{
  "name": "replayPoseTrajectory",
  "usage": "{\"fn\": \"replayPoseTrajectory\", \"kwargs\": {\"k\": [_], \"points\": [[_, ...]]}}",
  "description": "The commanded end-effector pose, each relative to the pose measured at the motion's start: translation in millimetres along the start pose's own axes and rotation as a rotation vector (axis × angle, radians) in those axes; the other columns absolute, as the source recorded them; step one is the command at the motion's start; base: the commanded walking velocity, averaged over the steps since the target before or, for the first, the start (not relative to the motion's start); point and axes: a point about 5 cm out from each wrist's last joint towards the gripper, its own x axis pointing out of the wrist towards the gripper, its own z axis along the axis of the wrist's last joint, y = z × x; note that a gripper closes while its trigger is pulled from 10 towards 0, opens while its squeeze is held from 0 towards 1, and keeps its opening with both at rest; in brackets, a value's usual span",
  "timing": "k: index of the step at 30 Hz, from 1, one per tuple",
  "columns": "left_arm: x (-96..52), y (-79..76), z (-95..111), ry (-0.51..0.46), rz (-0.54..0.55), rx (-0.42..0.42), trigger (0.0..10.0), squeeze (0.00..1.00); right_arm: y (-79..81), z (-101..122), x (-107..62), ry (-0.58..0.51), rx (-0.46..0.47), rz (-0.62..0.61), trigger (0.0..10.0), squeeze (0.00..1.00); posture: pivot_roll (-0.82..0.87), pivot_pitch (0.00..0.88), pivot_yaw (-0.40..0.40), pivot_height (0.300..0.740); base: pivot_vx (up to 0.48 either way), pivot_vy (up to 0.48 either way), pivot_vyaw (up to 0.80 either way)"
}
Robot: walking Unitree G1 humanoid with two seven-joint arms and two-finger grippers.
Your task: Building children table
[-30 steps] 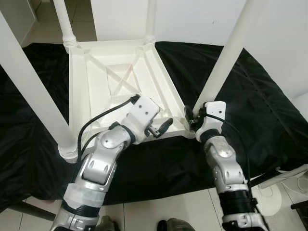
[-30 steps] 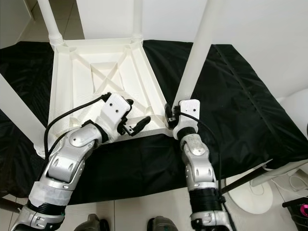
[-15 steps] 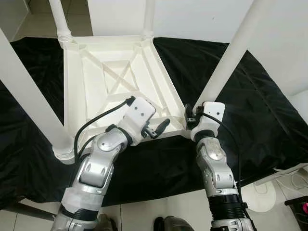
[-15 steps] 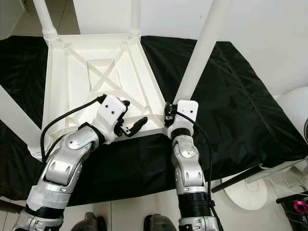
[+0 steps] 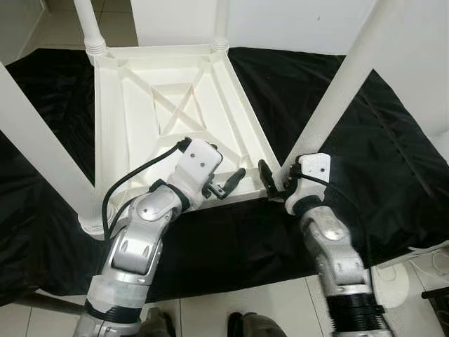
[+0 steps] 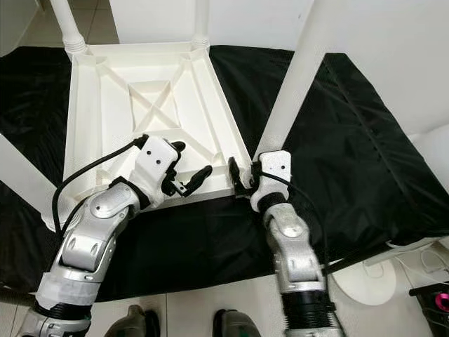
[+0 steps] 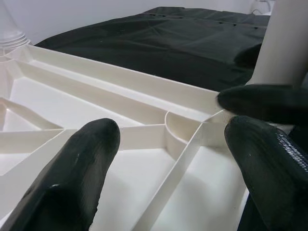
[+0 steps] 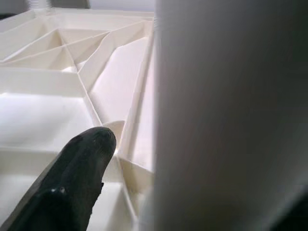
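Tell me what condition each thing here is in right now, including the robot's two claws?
Table top: upside down on the cloth, ribbed underside up.
Near right leg: standing upright in its corner.
Black cloth: spread out, wrinkled.
Left gripper: open, over the table's near edge.
Right gripper: open, fingers either side of the near right leg's base.

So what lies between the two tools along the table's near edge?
Between the left tool and right tool: a short bare stretch of the upturned white plastic table's rim, in both eye views.

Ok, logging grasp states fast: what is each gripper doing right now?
Left gripper: open, over the upturned white plastic table, holding nothing.
Right gripper: open, around the white table leg.
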Motion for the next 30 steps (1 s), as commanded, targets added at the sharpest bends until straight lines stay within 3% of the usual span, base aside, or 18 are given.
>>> {"fn": "replayPoseTrajectory", "kwargs": {"k": [1, 5, 8, 14, 15, 16, 30], "points": [[1.8, -0.2, 1, -0.007, 0.066, -0.007, 10.0, 0.00, -0.9, -1, -2.6, -0.001, 0.004, 0.085, 10.0, 0.00, -0.07, 0.092, -0.053, 0.740, 0.000, 0.000, 0.00], [1.8, -2.1, 1, -0.008, 0.050, -0.010, 10.0, 0.00, -5.9, 0, -1.7, 0.007, -0.025, 0.172, 10.0, 0.00, -0.08, 0.092, -0.051, 0.740, 0.000, 0.000, 0.00], [-0.2, -7.5, 3, -0.016, 0.009, -0.020, 10.0, 0.00, -13.7, 0, 0.6, 0.026, -0.054, 0.310, 10.0, 0.00, -0.07, 0.078, -0.036, 0.740, 0.000, 0.000, 0.00], [0.7, -12.5, 7, -0.030, -0.026, -0.017, 10.0, 0.00, -21.7, 0, 5.2, 0.049, -0.090, 0.405, 9.9, 0.00, -0.05, 0.076, -0.034, 0.740, 0.000, 0.000, 0.00], [1.3, -12.8, 7, -0.031, -0.026, -0.013, 10.0, 0.00, -24.0, -1, 7.2, 0.056, -0.104, 0.426, 4.1, 0.00, -0.04, 0.078, -0.034, 0.740, 0.000, 0.000, 0.00], [1.1, -12.6, 8, -0.029, -0.023, -0.010, 10.0, 0.00, -25.8, -2, 8.8, 0.066, -0.109, 0.443, 0.0, 0.00, -0.03, 0.077, -0.033, 0.740, 0.000, 0.000, 0.00], [0.9, -13.2, 11, -0.031, -0.035, -0.007, 10.0, 0.00, -32.5, -10, 2.3, 0.083, -0.089, 0.471, 0.0, 0.00, -0.03, 0.074, 0.002, 0.740, 0.000, 0.000, 0.00]]}}
